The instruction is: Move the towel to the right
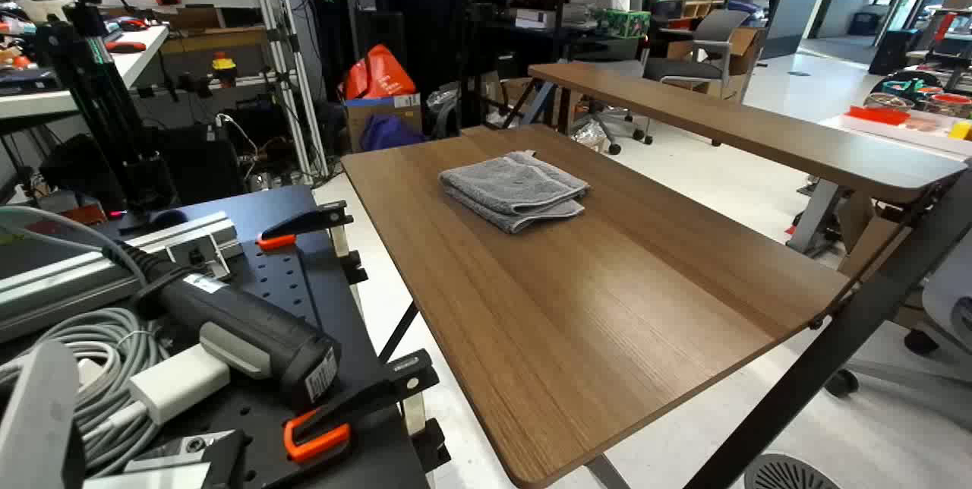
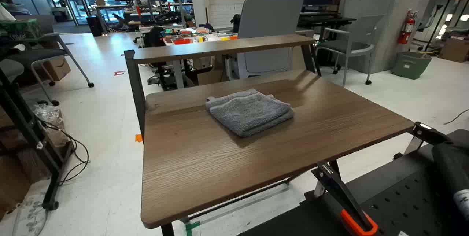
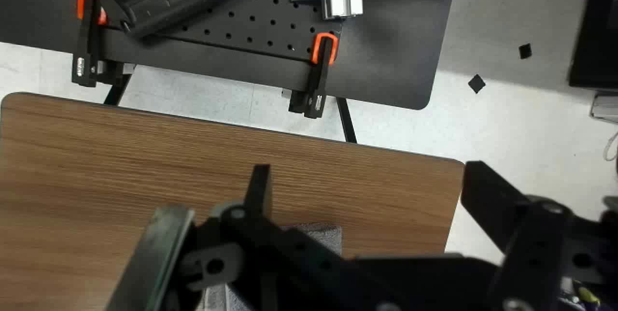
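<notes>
Approx. sq. folded grey terry-cloth towel lies flat on the brown wood-grain tabletop, nearer its far end in an exterior view & partly hidden in wrist view behind black 2-finger gripper w/ jaws spread wide.

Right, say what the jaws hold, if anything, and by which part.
Nothing is held: the jaws stand wide apart in the wrist view, and the towel lies on the table.

Wrist view: gripper, black, angular.
Bears blocky fingertips, round fastener heads, grey holed bracket, pale metallic-looking plate.
</notes>
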